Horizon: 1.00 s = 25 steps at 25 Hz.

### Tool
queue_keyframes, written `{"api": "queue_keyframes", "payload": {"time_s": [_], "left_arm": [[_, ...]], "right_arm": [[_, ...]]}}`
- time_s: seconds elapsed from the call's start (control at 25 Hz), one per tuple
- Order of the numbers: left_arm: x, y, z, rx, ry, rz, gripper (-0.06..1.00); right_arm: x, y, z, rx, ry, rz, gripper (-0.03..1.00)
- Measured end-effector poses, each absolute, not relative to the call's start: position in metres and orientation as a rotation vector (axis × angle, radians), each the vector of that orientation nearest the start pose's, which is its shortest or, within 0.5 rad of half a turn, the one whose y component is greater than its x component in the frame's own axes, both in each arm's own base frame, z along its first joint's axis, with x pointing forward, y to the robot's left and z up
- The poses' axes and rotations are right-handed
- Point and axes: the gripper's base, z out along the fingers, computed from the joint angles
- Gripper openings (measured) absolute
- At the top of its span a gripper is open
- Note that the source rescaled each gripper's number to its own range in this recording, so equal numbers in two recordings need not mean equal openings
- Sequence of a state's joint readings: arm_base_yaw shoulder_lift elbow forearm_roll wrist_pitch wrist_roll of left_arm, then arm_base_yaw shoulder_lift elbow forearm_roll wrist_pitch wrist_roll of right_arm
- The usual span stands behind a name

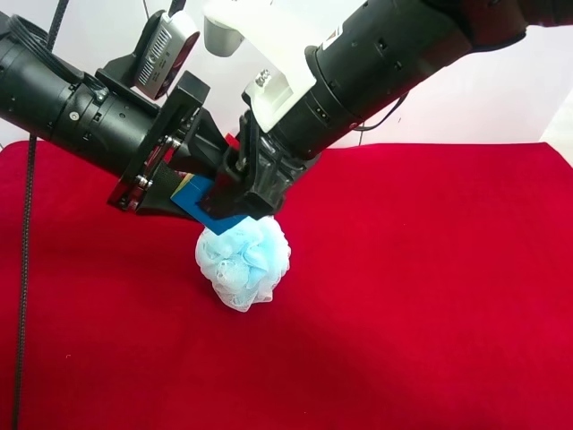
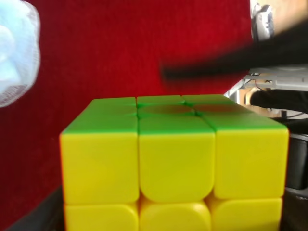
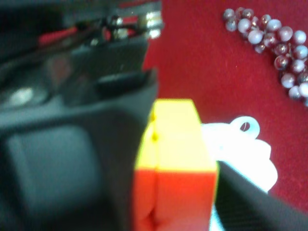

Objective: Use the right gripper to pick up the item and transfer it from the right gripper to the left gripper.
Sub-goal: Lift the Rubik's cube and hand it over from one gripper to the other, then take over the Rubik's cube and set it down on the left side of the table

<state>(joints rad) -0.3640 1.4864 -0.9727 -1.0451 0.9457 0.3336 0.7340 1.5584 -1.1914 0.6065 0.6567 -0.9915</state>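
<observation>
One handover, seemingly midway. Holding the item (image 1: pixel 206 208) in the right gripper (image 1: pixel 237 199), closed narrow against opposite faces, at ten o'clock from the exterior high view's middle. Straddled by the left gripper (image 1: pixel 192 175) as well; cannot tell whether clamped. Risky to release early: would likely drop at six o'clock onto the bath puff (image 1: pixel 243 262) and roll over the red cloth (image 1: pixel 430 287). No containers in view.
</observation>
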Motion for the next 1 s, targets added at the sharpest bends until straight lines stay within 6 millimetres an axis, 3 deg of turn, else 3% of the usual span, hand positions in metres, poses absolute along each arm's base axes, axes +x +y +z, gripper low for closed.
{"api": "queue_keyframes", "payload": {"time_s": [0.08, 0.2, 0.4, 0.72, 1.0], "left_arm": [[0.243, -0.162, 0.268, 0.181, 2.683, -1.301, 0.03], [0.243, -0.162, 0.268, 0.18, 2.682, -1.303, 0.03], [0.243, -0.162, 0.268, 0.18, 2.682, -1.304, 0.03], [0.243, -0.162, 0.268, 0.191, 2.679, -1.302, 0.03], [0.243, -0.162, 0.269, 0.192, 2.678, -1.303, 0.03]], "right_arm": [[0.232, 0.251, 0.295, -1.505, 1.872, 0.534, 0.75], [0.232, 0.251, 0.295, -1.504, 1.873, 0.535, 0.94], [0.23, 0.249, 0.298, -1.505, 1.865, 0.537, 0.99], [0.205, 0.226, 0.335, -1.492, 1.847, 0.518, 0.99], [0.175, 0.185, 0.351, -1.497, 2.118, 0.398, 1.0]]}}
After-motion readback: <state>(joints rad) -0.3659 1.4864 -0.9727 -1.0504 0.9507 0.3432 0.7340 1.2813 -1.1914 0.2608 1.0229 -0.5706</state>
